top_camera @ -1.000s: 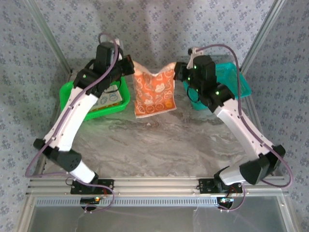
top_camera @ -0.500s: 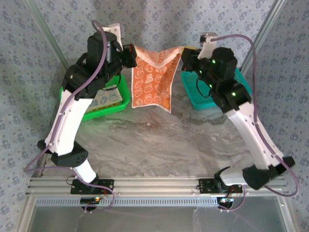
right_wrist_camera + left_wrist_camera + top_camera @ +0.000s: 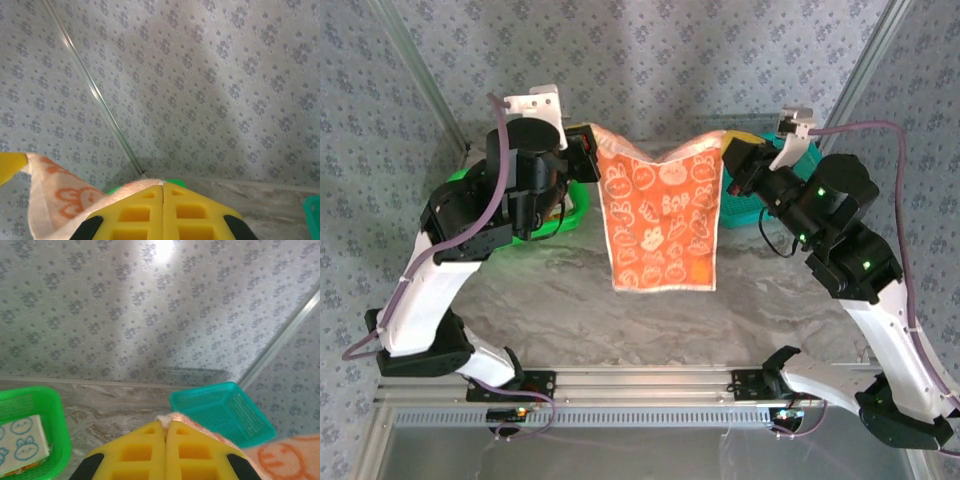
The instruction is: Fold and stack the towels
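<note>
**Orange towel** (image 3: 660,225): printed with white cartoon faces. We find it hanging spread out in the air over the middle of the table, between the two arms. Its top edge sags in the middle. Each upper corner is pinched by one claw. The lower edge hangs level, low over the table; we cannot tell whether it touches.

**Left claw** (image 3: 588,142): clenched on the towel's upper left corner. From its wrist we see the yellow fingers (image 3: 140,452) pressed together, with a rim of cloth poking out at their tips.

**Right claw** (image 3: 728,162): clenched on the towel's upper right corner. From its wrist we see the yellow fingers (image 3: 192,212) meeting, with the cloth draping off to the left of them.

**Pale towel** (image 3: 20,442): printed with bunny faces, lying flat inside the green basket.

**Green basket** (image 3: 568,205): plastic mesh, at the far left of the table, largely hidden behind the left arm in the overhead view.

**Teal basket** (image 3: 745,212): plastic mesh, at the far right, behind the hanging towel's right edge and the right claw.

**Table** (image 3: 650,320): grey marbled top, carrying both baskets.

**Backdrop** (image 3: 660,60): grey cloth with a small repeated motif, on the far and side walls.

**Metal rails** (image 3: 650,380): along the near edge, where we see both arm bases bolted.
</note>
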Controlling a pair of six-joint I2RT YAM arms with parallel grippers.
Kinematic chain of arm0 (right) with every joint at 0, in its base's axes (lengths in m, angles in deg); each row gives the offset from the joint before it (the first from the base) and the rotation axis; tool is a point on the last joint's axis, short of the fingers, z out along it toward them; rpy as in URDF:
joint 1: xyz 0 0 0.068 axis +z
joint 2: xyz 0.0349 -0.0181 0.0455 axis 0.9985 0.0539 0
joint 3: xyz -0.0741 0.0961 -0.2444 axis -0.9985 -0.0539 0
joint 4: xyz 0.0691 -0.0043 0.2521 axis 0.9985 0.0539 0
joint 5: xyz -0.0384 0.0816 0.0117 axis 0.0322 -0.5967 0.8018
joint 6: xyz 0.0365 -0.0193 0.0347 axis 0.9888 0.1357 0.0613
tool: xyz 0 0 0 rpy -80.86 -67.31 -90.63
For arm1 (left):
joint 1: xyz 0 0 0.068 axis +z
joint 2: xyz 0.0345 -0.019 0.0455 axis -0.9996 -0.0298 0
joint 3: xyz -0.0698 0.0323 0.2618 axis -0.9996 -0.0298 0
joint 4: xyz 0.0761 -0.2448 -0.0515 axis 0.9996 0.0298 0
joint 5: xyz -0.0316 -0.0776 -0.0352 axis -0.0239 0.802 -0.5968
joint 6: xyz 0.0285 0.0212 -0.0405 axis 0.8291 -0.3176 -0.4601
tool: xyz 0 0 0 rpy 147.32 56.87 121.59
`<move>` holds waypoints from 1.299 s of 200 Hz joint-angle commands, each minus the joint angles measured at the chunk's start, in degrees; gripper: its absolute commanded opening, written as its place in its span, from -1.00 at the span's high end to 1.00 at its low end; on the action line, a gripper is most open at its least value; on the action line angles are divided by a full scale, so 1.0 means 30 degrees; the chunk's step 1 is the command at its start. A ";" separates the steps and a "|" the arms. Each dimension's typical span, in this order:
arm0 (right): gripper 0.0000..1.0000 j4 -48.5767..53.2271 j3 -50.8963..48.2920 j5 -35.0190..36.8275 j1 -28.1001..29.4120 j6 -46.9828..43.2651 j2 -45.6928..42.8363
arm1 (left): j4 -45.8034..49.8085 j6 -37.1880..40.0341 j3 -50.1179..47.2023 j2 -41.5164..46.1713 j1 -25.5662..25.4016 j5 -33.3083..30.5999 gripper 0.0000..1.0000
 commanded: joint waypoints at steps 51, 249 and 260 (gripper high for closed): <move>1.00 -0.1472 -0.2482 -0.4864 -0.4990 0.2884 0.4048 | -0.0423 -0.2034 -0.3491 -0.2760 0.5231 0.3772 1.00; 1.00 -0.3794 -0.6580 -0.8328 -0.7641 0.1577 1.1500 | -0.5834 -0.3850 -1.3329 -0.5613 0.9345 1.0869 1.00; 1.00 -0.3772 -0.7535 -0.8368 -0.7655 0.1661 1.0979 | -0.5822 -0.4262 -1.4142 -0.5142 0.9163 1.0879 1.00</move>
